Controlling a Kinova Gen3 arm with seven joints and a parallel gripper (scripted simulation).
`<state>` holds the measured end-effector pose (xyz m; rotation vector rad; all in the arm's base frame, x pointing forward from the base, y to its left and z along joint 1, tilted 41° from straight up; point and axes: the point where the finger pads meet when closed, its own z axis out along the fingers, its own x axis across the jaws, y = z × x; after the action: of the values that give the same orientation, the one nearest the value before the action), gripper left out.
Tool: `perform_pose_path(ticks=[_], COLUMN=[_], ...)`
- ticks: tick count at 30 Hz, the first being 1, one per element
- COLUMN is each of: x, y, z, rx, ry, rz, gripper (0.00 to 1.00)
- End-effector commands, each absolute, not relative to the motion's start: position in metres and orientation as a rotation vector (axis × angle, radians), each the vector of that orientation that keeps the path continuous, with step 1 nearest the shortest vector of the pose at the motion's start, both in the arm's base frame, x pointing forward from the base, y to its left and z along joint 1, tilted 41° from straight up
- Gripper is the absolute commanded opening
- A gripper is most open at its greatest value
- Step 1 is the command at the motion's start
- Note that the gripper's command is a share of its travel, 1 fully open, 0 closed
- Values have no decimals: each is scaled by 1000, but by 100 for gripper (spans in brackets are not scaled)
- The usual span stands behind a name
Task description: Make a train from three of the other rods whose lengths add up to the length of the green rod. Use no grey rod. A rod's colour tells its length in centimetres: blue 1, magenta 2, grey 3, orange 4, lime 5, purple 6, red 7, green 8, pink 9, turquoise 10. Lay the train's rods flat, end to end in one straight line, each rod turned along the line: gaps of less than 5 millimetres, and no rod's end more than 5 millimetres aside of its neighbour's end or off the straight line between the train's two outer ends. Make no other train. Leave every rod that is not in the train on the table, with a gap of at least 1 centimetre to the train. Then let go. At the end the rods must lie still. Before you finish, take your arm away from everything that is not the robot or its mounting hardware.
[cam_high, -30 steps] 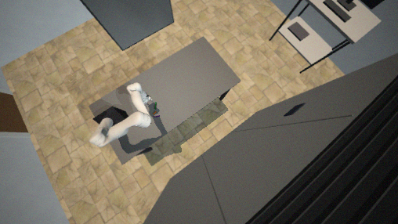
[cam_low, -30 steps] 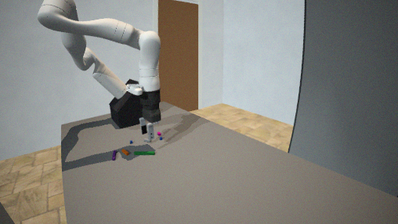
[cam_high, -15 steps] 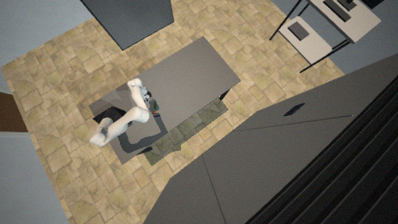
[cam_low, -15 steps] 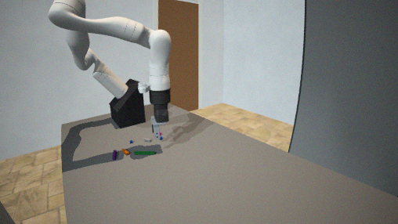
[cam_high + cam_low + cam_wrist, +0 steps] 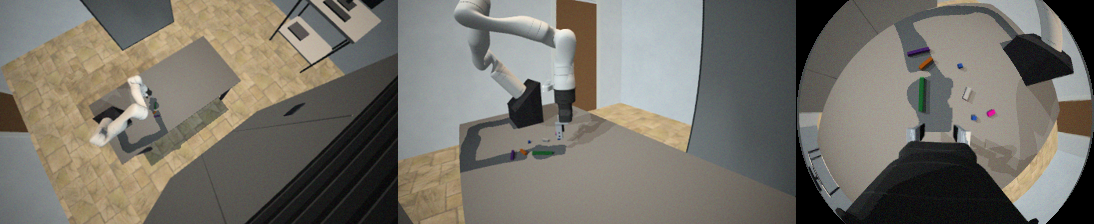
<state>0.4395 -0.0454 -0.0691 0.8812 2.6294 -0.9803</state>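
Observation:
My gripper point(image 5: 559, 131) point(image 5: 939, 130) point(image 5: 151, 101) is open and empty, and it points down a little above the grey table point(image 5: 633, 176) point(image 5: 188, 74). The green rod point(image 5: 543, 153) point(image 5: 923, 94) lies flat just ahead of the fingers in the wrist view. Beyond it lie an orange rod point(image 5: 523, 151) point(image 5: 927, 63) and a purple rod point(image 5: 512, 154) point(image 5: 916, 51), each apart from the others. A grey rod point(image 5: 545, 139) point(image 5: 966, 94), a blue rod point(image 5: 529, 141) point(image 5: 960, 66), a second blue rod point(image 5: 974, 117) and a magenta rod point(image 5: 992, 113) lie scattered to the right in the wrist view. No rods touch.
The arm's black base block point(image 5: 525, 103) point(image 5: 1038, 59) stands at the table's back edge behind the rods. A large dark panel point(image 5: 750, 98) rises to the right of the table. The table edge runs close on the left of the rods.

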Motion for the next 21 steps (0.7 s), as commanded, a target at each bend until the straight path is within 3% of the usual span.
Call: perform_pose_path(ticks=[1,21], x=[441,447], y=[-40,-33], z=[-72,-76], rx=[944,1066], ry=[2590,2506], rz=[-970,-937], gripper=[100,100])
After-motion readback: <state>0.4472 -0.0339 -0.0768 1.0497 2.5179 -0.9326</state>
